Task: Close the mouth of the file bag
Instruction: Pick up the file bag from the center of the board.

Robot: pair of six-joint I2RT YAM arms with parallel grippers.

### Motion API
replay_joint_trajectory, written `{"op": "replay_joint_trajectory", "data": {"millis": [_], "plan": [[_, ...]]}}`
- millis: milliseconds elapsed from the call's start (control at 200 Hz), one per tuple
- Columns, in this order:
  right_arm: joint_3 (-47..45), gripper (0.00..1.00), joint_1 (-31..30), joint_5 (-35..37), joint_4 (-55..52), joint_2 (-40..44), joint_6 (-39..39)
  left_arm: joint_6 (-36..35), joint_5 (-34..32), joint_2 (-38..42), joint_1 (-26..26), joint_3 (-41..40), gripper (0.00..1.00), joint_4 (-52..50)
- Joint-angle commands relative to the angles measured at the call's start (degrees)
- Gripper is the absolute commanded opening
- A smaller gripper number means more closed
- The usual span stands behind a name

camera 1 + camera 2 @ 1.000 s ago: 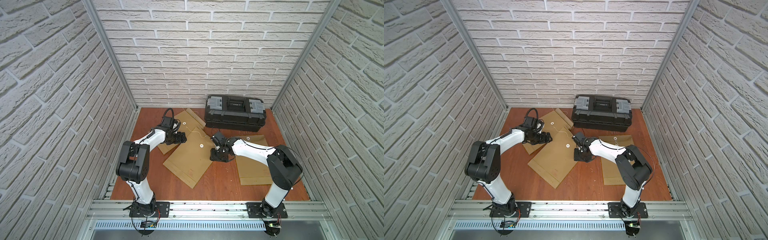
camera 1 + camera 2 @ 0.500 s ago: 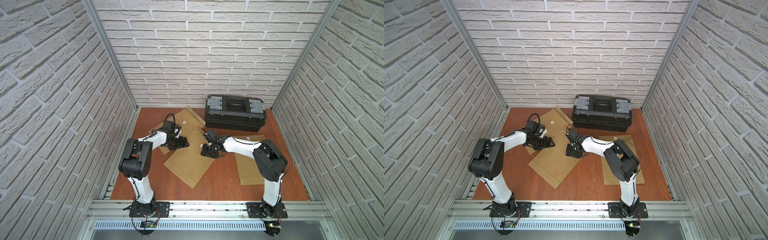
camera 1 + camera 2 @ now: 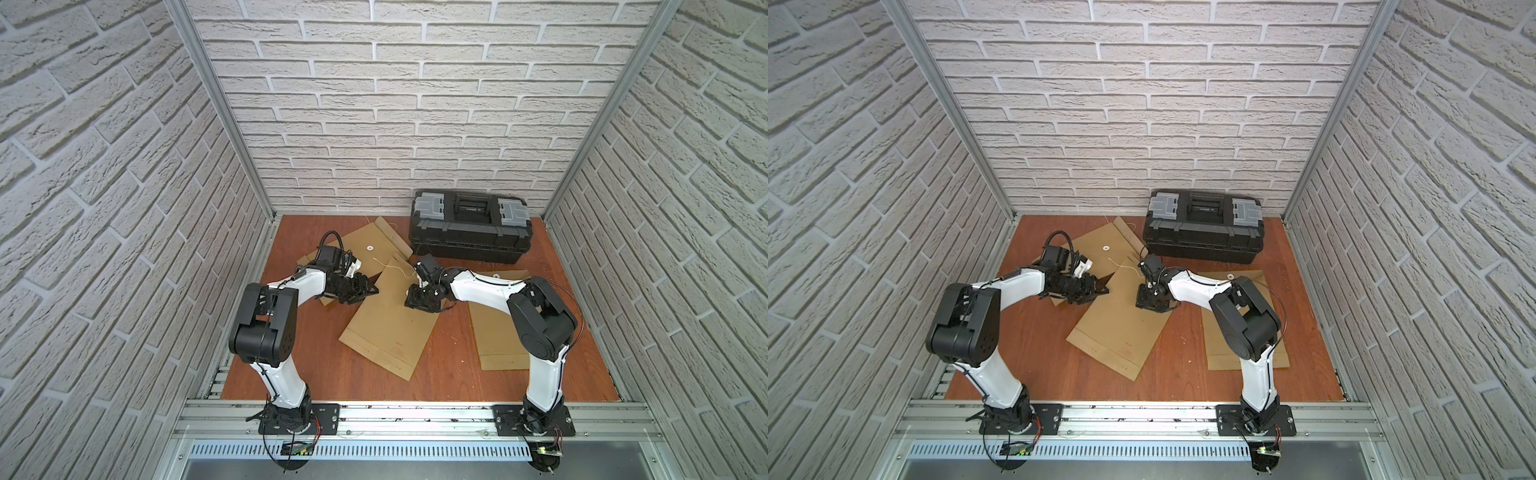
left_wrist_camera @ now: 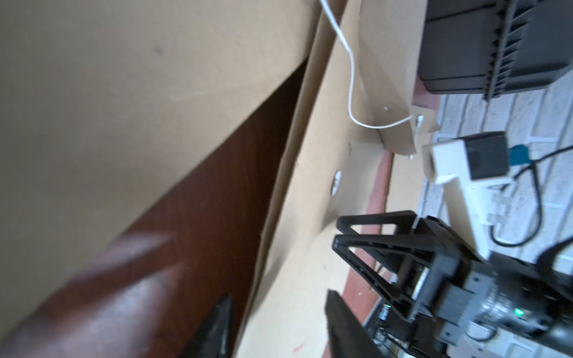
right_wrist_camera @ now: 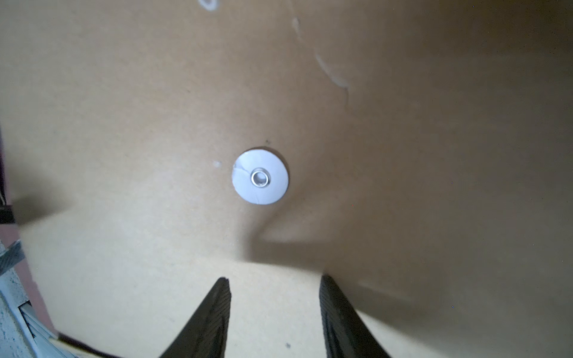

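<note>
File bag [image 3: 386,332] lies flat under my right fingers [image 5: 338,325], which are apart, near its round white button [image 5: 260,177]. My left fingers [image 4: 344,328] are apart too, with the bag's side edge between them. The bag is in the middle of the desk [image 3: 449,374]. A black toolbox [image 3: 469,237] sits behind it, and another brown bag [image 3: 494,336] lies beside it.

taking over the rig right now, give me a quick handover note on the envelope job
Left tool: open, astride a side edge of the middle envelope, not clamped.
Right tool: open, tips low over that envelope near its button.
Done: nothing closed; flap stands up, string lies loose.
Left: fold the flap down, wind the string round the button.
</note>
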State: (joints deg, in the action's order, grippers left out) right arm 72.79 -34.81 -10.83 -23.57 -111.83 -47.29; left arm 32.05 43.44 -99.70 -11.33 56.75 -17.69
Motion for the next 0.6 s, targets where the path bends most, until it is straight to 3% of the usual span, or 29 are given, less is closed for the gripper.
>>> {"op": "replay_joint_trajectory", "data": {"millis": [0, 170, 330, 420, 595], "plan": [[-1.8, 0.49, 0.0, -0.5, -0.2, -3.1, 1.2, 0.2, 6.0, -0.2, -1.2, 0.1, 0.4, 1.4], [-1.8, 0.48, 0.1, -0.9, -0.3, -3.0, 1.9, 0.3, 7.6, -2.1, -2.8, 0.5, 0.25, 2.5], [-2.1, 0.48, 0.3, -1.2, -0.2, -2.7, 2.3, 2.7, 11.2, -1.7, -4.0, -0.8, 0.34, 7.1], [-2.4, 0.48, 0.5, -1.7, 0.2, -2.9, 2.2, 4.2, 12.2, -0.7, -4.2, -2.5, 0.33, 10.5], [-2.7, 0.47, 0.5, -4.5, 1.7, -1.9, 3.4, 0.4, 9.8, -0.3, -4.3, -1.9, 0.1, 6.0]]}}
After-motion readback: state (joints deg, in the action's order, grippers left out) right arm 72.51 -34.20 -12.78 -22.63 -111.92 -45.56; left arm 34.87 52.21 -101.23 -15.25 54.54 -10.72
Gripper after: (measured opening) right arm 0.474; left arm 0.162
